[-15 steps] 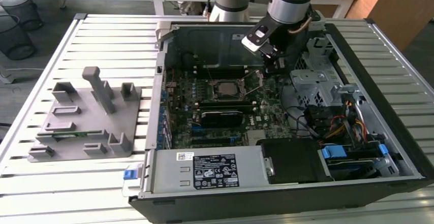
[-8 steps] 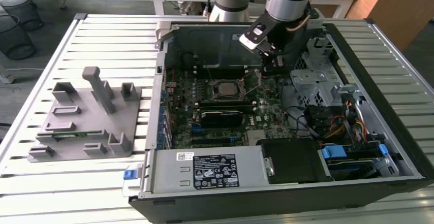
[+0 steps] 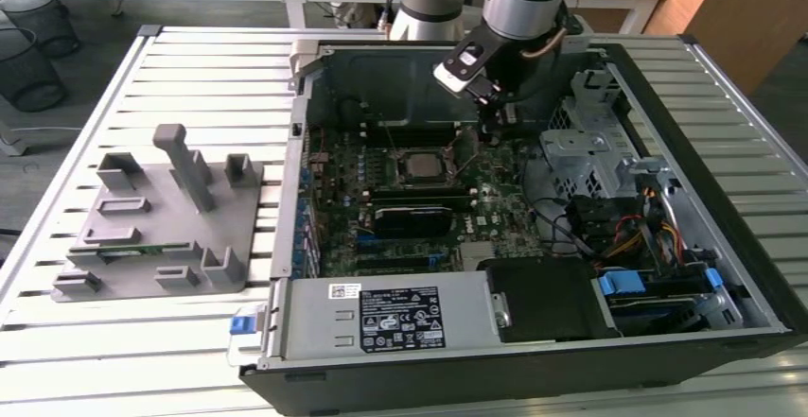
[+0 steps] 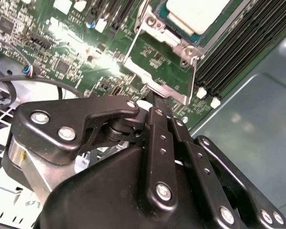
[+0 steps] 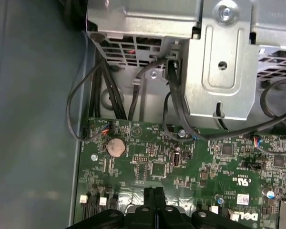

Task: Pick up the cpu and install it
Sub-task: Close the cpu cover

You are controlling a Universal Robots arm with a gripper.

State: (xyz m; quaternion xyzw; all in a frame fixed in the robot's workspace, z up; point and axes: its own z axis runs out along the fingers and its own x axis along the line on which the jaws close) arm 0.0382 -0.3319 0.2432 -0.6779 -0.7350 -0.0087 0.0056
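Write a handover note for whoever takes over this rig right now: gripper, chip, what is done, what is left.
Gripper: shut, with nothing seen between its fingers, low over the circuit board inside the computer case.
Chip: lying in its socket on the board, not in the gripper.
Done: chip set into the socket.
Left: the metal frame beside the chip looks swung open, not closed over it, so the chip seems not yet locked down.
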